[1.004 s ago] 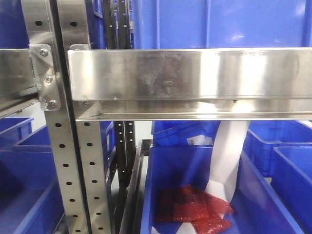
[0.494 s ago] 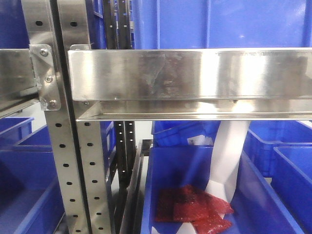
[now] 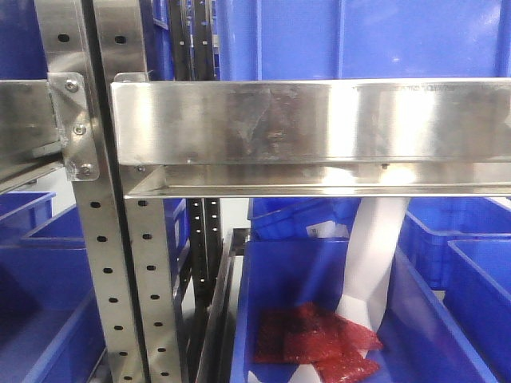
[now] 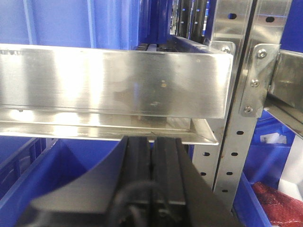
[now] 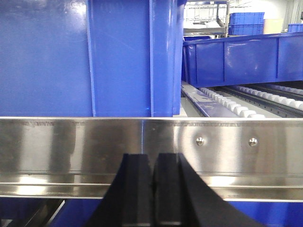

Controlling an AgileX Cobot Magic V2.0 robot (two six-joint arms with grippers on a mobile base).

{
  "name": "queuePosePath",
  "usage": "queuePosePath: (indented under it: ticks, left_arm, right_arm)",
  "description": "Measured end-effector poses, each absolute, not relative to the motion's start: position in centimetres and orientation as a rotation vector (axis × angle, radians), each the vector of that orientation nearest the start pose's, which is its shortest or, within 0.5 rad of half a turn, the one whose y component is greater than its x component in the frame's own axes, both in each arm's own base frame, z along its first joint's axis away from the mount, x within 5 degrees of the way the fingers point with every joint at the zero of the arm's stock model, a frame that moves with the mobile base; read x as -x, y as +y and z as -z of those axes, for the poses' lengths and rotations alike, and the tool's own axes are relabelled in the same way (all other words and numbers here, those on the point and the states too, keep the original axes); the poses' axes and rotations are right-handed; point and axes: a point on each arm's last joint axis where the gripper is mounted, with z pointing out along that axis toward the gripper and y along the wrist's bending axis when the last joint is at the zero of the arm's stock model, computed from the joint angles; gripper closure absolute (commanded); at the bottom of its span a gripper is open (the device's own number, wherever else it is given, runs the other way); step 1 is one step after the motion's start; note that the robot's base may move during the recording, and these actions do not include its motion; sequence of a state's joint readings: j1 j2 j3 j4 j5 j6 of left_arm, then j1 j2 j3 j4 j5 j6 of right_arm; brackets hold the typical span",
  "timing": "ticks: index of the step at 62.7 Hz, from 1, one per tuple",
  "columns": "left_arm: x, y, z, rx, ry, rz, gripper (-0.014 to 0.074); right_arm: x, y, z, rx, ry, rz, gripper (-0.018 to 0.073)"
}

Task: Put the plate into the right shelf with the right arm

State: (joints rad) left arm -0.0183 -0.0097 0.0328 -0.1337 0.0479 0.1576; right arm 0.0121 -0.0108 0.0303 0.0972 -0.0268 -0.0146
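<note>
No plate shows in any view. My left gripper [image 4: 151, 142] is shut with nothing between its black fingers; it sits just below and in front of a steel shelf rail [image 4: 113, 80]. My right gripper [image 5: 152, 158] is shut and empty too, its fingertips right in front of a steel shelf rail [image 5: 236, 142] with two rivets. Neither gripper shows in the front view, where the same kind of steel rail [image 3: 311, 120] spans the frame.
Perforated steel uprights [image 3: 104, 239] stand at left. A blue bin [image 3: 319, 319] below the rail holds red packets [image 3: 319, 343] and a white sheet [image 3: 371, 263]. Large blue bins [image 5: 94, 56] sit on the shelf above; roller tracks [image 5: 236, 106] run behind at right.
</note>
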Motion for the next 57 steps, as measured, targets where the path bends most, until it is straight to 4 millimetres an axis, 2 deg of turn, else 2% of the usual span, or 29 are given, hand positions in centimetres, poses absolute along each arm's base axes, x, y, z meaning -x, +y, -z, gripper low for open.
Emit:
queuePosePath:
  ticks: [57]
  left_arm:
    - [-5.7,-0.16,-19.83,-0.038,1.554,0.0,0.0724]
  right_arm:
    - [-5.65,0.05,-20.59,-0.054,1.476,-0.075,0.051]
